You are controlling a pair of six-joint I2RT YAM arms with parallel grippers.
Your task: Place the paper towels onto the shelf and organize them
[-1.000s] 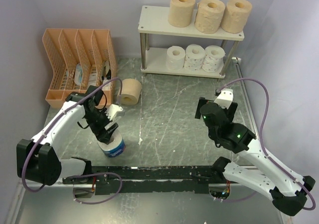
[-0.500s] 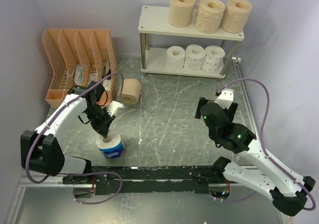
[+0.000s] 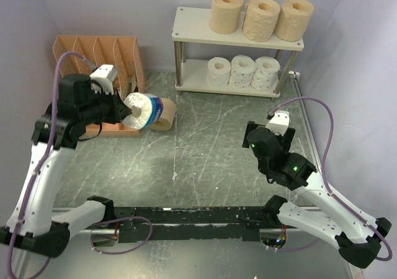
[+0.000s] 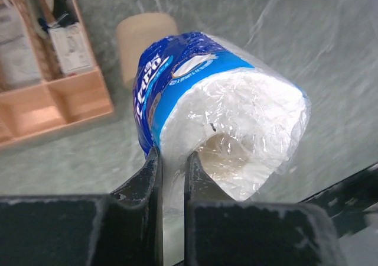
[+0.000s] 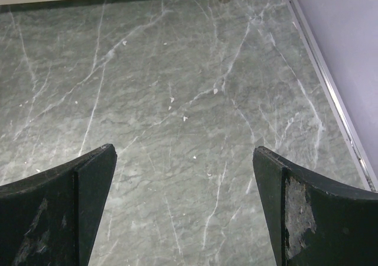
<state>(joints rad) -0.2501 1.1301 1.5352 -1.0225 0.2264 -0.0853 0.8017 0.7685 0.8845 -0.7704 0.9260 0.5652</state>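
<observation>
My left gripper (image 3: 128, 113) (image 4: 172, 155) is shut on the wall of a blue-wrapped paper towel roll (image 3: 145, 110) (image 4: 218, 100). One finger is inside the core and the roll hangs tilted above the table. A tan roll (image 3: 166, 116) (image 4: 144, 35) lies on the table just behind it. The shelf (image 3: 186, 26) stands at the back with three tan rolls (image 3: 261, 17) on top and three white rolls (image 3: 242, 71) on the lower board. My right gripper (image 3: 257, 139) (image 5: 184, 153) hovers open over bare table at the right, holding nothing.
An orange mesh file organizer (image 3: 80, 53) (image 4: 53, 100) with some items in it stands at the back left, close behind my left arm. A metal rail (image 3: 304, 115) runs along the table's right edge by the wall.
My left gripper closed on the blue-wrapped roll near the table's front left, then lifted it up and back toward the organizer. The right arm has not moved.
</observation>
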